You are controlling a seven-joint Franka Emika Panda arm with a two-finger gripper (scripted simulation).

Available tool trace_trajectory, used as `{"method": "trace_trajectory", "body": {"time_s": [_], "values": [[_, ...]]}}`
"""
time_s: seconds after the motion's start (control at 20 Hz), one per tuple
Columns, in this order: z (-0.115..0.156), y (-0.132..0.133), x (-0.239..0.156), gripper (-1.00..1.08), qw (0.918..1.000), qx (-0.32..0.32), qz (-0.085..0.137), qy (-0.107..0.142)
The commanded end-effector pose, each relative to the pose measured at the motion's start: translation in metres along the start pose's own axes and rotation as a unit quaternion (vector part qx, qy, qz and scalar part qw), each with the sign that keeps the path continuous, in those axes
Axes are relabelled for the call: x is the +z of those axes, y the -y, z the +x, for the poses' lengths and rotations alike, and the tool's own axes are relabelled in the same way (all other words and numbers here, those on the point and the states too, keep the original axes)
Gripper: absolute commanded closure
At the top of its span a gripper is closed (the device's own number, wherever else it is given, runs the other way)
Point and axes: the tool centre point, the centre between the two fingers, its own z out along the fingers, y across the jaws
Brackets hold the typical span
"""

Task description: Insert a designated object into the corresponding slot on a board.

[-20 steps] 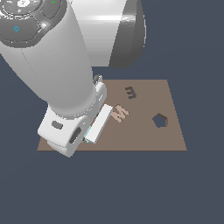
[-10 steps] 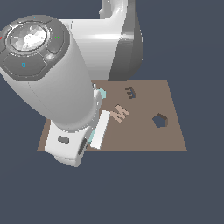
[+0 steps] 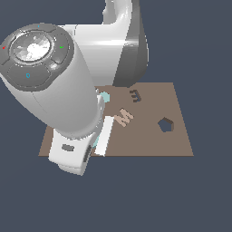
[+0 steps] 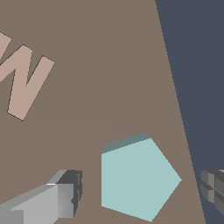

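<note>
The designated object, a light-teal pentagon block [image 4: 135,179], lies flat on the brown board [image 4: 100,87]. My gripper [image 4: 140,190] is open and straddles it. One grey fingertip [image 4: 68,192] and the other fingertip [image 4: 214,188] stand on either side, both apart from the block. In the exterior view my arm hides the block except for a teal sliver [image 3: 96,141] under the white hand [image 3: 103,133]. The slot [image 3: 166,125], a dark pentagon hole, lies on the board [image 3: 149,145] toward the exterior view's right, well away from the gripper.
A tan M [image 3: 123,116] [image 4: 22,81] sits between the hand and the slot. A small dark E-shaped cutout [image 3: 135,95] and a small teal piece [image 3: 104,97] lie farther back. The board's edge [image 4: 175,100] runs close beside the pentagon.
The arm's big link has swung to face the camera more, and the hand has shifted slightly toward the board's near edge. The board's pieces have not moved.
</note>
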Motion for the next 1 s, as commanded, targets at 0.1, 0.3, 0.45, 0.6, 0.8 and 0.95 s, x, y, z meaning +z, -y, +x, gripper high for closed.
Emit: {"method": "trace_trajectory", "body": {"time_s": [0.1,0.3,0.45,0.6,0.8,0.95], "values": [[0.000,0.000,0.012,-0.92,1.0000,-0.001,0.000,0.000],[0.000,0.000,0.019,-0.92,1.0000,-0.002,0.000,0.000],[0.000,0.000,0.019,1.08,1.0000,-0.002,0.000,0.000],[0.000,0.000,0.019,1.08,1.0000,-0.002,0.000,0.000],[0.000,0.000,0.019,1.08,1.0000,-0.002,0.000,0.000],[0.000,0.000,0.016,1.08,1.0000,-0.002,0.000,0.000]]}}
